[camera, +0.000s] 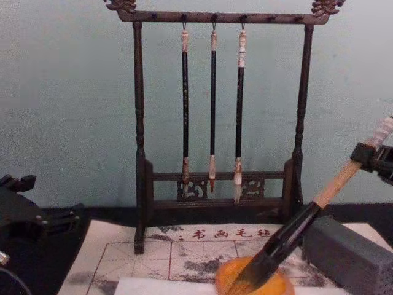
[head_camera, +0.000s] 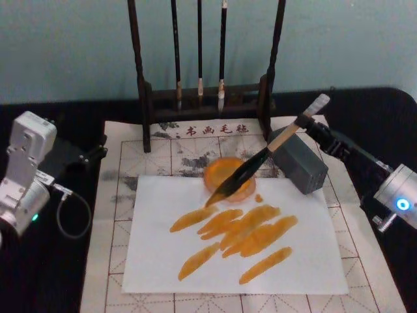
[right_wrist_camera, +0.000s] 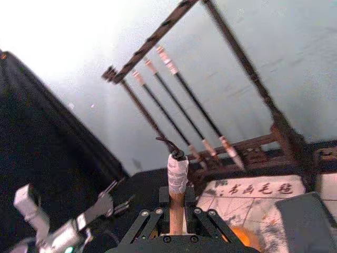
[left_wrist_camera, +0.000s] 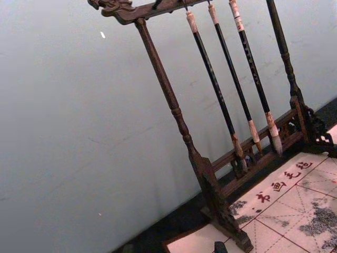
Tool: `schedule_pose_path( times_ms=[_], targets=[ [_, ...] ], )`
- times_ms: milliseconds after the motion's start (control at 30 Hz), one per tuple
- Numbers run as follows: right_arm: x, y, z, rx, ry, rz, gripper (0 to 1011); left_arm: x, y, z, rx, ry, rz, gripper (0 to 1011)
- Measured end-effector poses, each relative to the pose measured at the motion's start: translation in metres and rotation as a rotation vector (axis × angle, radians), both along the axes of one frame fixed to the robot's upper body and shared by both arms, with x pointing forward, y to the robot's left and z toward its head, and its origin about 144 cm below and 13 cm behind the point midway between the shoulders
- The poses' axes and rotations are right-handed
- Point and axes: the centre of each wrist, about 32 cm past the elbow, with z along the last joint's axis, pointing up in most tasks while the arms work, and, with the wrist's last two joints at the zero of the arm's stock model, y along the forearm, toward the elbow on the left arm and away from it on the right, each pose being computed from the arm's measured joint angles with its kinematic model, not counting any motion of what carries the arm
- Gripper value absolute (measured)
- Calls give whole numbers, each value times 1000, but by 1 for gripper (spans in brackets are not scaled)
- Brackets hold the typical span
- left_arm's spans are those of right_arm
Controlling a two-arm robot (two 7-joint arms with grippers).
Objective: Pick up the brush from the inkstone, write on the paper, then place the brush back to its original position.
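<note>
The right gripper (head_camera: pixel 306 122) is clamped on the brush (head_camera: pixel 283 138) near its whitish top; the right wrist view shows the tan handle pinched between its fingers. The brush slants down toward 7 o'clock, and its dark bristles lie on the orange dish (head_camera: pixel 215 173). Mid-handle it crosses the far-left corner of the grey block (head_camera: pixel 303 166). Whether it touches the block cannot be told.

Taking the paper (head_camera: pixel 313 261) as the dial, the dish sits on its 12 o'clock edge and the block is at 1 o'clock on the mat (head_camera: pixel 124 153). The rack (head_camera: pixel 140 78) stands beyond at 12. The left gripper (head_camera: pixel 96 154) is parked at 9 o'clock, well apart.

The paper already carries a fan of orange strokes (head_camera: pixel 254 235), so the writing looks done. The step in hand is most likely the return, though a fresh dip cannot be ruled out.

If so, the next move calls for settling the handle on the block with the tip kept in the dish. The fingers would then let go and draw back toward 2 o'clock, without dragging the brush or brushing the rack's right post.
</note>
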Motion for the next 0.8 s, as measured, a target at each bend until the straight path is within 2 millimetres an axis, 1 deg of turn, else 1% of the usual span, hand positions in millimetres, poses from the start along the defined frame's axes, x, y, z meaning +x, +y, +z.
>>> schedule_pose_path(
  times_ms=[367, 800],
  targets=[
    [-1, -1, -10, 52, 43, -168, 181, 0, 0, 0, 0, 0, 0, 1001],
    [1, 3, -24, 115, 72, -266, 181, 0, 0, 0, 0, 0, 0, 1001]
  ],
)
